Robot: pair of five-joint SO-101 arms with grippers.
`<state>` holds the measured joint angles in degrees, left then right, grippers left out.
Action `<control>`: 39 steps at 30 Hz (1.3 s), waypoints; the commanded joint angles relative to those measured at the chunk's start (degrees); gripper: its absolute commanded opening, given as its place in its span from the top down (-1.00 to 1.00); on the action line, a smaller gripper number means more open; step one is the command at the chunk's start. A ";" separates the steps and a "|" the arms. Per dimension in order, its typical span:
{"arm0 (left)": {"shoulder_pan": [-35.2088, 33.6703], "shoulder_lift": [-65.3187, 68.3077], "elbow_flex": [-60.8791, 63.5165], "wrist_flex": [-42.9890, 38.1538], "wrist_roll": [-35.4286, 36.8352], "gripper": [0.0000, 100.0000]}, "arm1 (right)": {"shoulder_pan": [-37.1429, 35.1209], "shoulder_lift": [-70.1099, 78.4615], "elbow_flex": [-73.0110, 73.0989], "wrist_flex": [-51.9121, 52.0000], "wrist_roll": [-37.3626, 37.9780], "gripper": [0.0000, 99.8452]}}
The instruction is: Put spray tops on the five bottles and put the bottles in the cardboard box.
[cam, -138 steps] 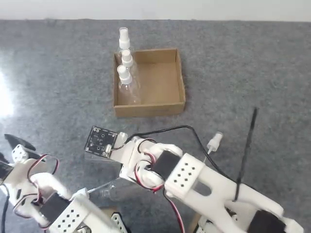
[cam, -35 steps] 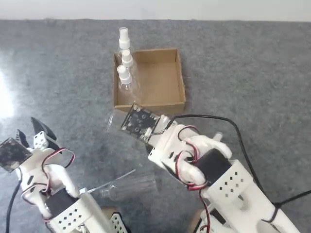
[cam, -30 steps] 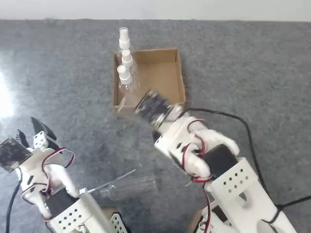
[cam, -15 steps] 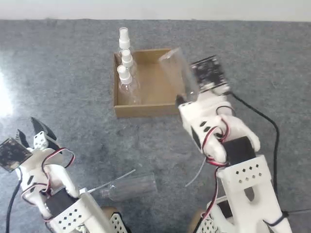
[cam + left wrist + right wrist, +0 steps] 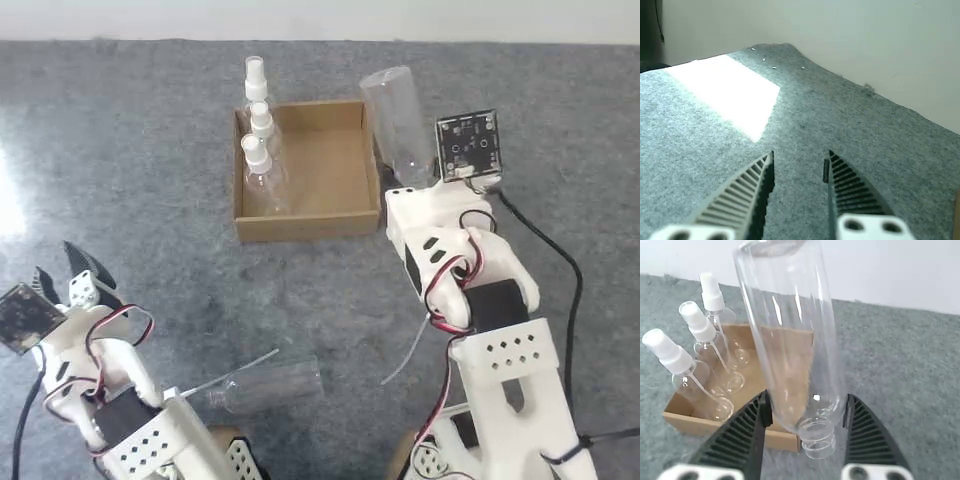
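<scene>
A capless clear bottle [image 5: 395, 118] is grasped near its neck by the right gripper [image 5: 806, 400], just beside the cardboard box's [image 5: 305, 228] right wall. The left gripper [image 5: 797, 161] hangs released over the table's [image 5: 120, 150] near-left corner.

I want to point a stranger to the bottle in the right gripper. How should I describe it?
Find the cardboard box. At its right wall the right gripper holds a clear bottle aloft. Unlike the three spray-topped bottles, its neck is bare.
</scene>
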<state>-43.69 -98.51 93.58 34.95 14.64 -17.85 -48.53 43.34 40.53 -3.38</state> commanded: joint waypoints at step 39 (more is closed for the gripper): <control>0.00 -1.05 -1.36 -1.32 -0.70 0.69 | 15.25 44.09 -31.74 7.16 -32.44 0.79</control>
<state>-43.69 -98.51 93.58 34.95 14.64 -3.87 -4.75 16.88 47.38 -31.52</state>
